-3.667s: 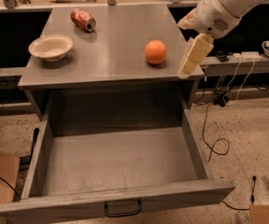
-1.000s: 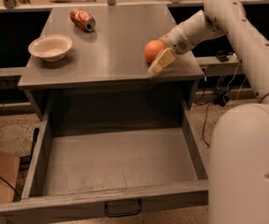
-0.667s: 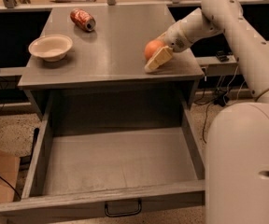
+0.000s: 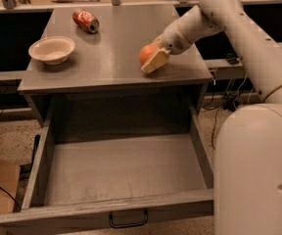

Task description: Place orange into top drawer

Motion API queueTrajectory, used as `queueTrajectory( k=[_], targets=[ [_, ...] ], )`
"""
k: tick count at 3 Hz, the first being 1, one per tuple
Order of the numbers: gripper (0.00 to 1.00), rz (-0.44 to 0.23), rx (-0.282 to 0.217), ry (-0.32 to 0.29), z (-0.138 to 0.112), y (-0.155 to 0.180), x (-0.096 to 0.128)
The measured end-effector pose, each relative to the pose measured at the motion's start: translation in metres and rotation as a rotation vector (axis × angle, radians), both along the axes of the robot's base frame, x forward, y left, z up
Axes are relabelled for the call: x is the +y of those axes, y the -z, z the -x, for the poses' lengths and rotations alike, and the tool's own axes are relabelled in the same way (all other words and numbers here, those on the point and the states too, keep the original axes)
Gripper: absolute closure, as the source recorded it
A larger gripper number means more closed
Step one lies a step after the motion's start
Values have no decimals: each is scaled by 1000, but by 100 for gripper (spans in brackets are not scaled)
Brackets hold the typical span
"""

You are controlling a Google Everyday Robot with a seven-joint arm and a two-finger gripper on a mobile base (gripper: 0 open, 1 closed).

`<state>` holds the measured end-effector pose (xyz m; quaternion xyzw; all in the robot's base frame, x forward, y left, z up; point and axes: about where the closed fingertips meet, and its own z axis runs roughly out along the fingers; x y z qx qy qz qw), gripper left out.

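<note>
The orange (image 4: 146,53) is on the grey cabinet top (image 4: 111,48), near its front right part. My gripper (image 4: 153,58) reaches in from the right and is shut on the orange, with one cream finger (image 4: 155,60) across its front right side. The orange stays at the height of the cabinet top. The top drawer (image 4: 116,168) is pulled wide open below the front edge and is empty inside. Its black handle (image 4: 128,220) is on the front panel at the bottom of the view.
A cream bowl (image 4: 52,49) sits at the left of the cabinet top. A red soda can (image 4: 85,21) lies on its side at the back. My white arm and body (image 4: 258,146) fill the right side. Cables lie on the floor at the right.
My gripper came in from the right edge of the top and closed around the orange. Since a moment ago the orange has shifted a little to the left with it.
</note>
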<state>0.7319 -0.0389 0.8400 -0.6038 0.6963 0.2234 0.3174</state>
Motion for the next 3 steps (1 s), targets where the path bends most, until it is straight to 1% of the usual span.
queueTrajectory(
  k=[1,2,3],
  targets=[
    [96,67,-50,-151,31,-19,21],
    [100,130,6,-266,69,-8,37],
    [100,132,136,-314,110,19,51]
  ],
)
